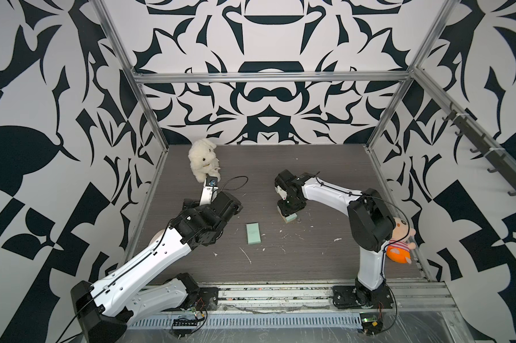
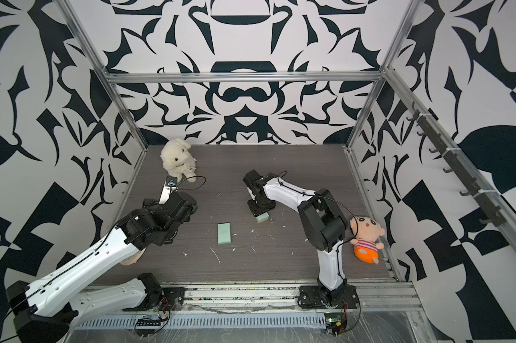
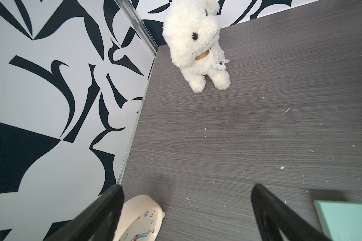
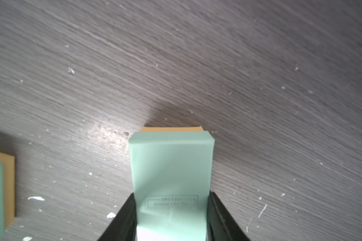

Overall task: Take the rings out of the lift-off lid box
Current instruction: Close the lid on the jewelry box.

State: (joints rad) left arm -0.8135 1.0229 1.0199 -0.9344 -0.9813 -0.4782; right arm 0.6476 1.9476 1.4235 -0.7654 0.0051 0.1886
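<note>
A: Gripping what, in a top view?
B: The right gripper [image 1: 287, 211] pinches a mint-green rectangular cardboard box [image 1: 291, 219]; a tiny greyish ring [image 1: 298, 220] lies on the woodgrain table [image 1: 280, 166] just beside those jaws.
A: Left wrist view?
B: The left gripper [image 3: 187, 188] stands spread, empty; a cream round clock [image 3: 138, 217] just inside one finger, a second mint-green flat box [image 3: 342, 217] outside the other.
A: Right wrist view?
B: Both fingers [image 4: 121, 221] press the box's sides.

Enclosure walls [image 1: 265, 44]: white panels printed with bold black ornamental shapes, on three sides, held in an aluminium frame [image 1: 268, 77]. Tabletop [image 1: 280, 160]: dark grey wood-grain laminate, flecked with small white scraps, evenly lit. Right wall carries a rail of black hooks [image 1: 462, 121]; a slotted cable duct [image 1: 251, 322] runs along the front edge.
</note>
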